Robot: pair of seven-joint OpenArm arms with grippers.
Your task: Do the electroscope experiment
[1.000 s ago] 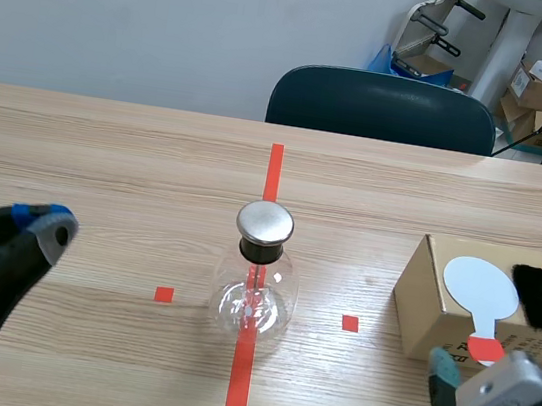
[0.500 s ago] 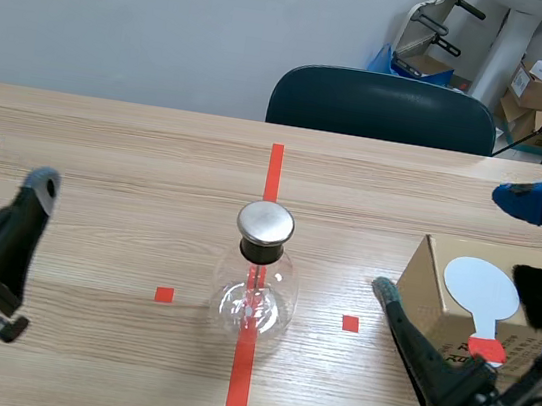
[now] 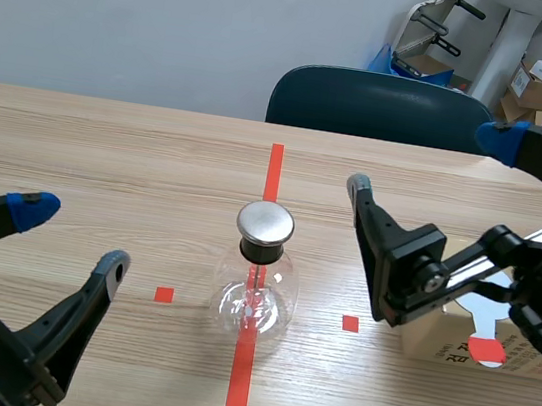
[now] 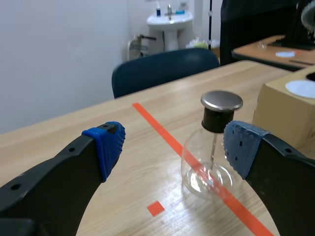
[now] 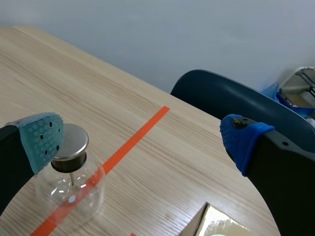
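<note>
Electroscope upright on the centre tape line; right gripper closing in
Over the last second the right gripper rose from beside the box toward it, and the left gripper opened partway. Both are open and hold nothing, so this is approach only. Long axis vertical, metal cap uppermost.

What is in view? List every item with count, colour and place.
clear glass flask with silver metal cap: one, clear, on the red tape line.
brown cardboard box: one, brown, right of the flask.
white round paddle with red handle: one, white, on the box.
dark blue chair: one, blue, behind the table.
light wooden table: one, light, underneath.
left claw: one, black, open, left of flask.
right claw: one, black, open, right of flask, raised.
</note>
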